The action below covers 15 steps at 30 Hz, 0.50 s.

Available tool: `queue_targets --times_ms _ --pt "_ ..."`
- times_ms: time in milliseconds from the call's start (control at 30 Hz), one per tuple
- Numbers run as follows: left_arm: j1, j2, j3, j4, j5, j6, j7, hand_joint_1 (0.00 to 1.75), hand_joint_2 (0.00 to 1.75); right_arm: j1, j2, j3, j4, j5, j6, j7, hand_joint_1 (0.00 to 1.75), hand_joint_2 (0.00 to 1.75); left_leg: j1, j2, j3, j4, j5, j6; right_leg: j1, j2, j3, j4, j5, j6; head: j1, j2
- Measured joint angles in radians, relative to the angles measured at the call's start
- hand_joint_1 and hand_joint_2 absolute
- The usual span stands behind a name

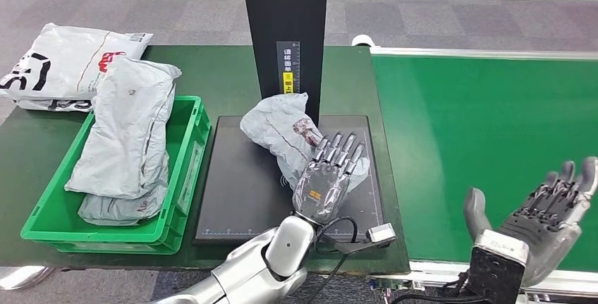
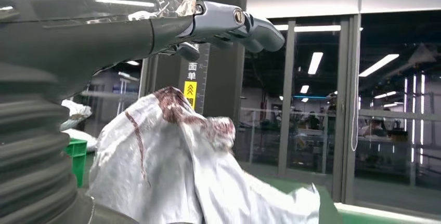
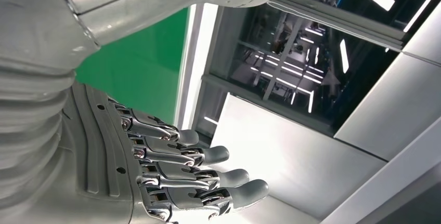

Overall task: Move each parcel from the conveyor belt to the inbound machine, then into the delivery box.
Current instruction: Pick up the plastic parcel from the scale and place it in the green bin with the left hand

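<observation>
Nearest, right hand (image 1: pixel 557 202) raised over green conveyor belt (image 1: pixel 486 135), fingers spread, holding nothing. Left hand (image 1: pixel 330 177) flat, fingers extended, just above crumpled grey parcel (image 1: pixel 282 131) lying on black scanner plate (image 1: pixel 240 184) against its post. Left on worktop (image 1: pixel 226 71), green crate (image 1: pixel 180 170) holding two grey parcels (image 1: pixel 127 142). Beyond, white bags (image 1: pixel 63 61).
</observation>
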Motion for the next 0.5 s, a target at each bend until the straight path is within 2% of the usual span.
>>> queue_targets --times_ms 200,400,500 --pt "-0.031 -0.012 -0.025 0.074 0.0 -0.008 -0.005 0.0 1.75 0.0 0.0 0.0 0.007 -0.008 0.015 -0.006 0.0 1.75 0.0 0.0 0.0 0.0 0.0 0.0 0.0 0.0 0.0 0.0 -0.001 0.0 0.0 0.0" --pt "-0.047 -0.021 -0.029 0.163 0.041 -0.045 -0.101 0.0 1.75 -0.001 0.0 -0.001 0.025 -0.025 0.05 -0.03 0.0 1.75 0.0 0.0 0.0 0.0 0.0 0.0 0.0 0.0 0.0 0.0 0.0 0.0 0.0 0.0" --pt "-0.054 -0.024 -0.029 0.205 0.027 -0.068 -0.079 0.0 1.75 -0.003 0.0 -0.002 0.034 -0.03 0.071 -0.037 0.0 1.75 0.0 0.0 0.0 0.0 0.0 0.0 0.0 0.0 0.0 0.0 0.0 0.0 0.0 0.0"
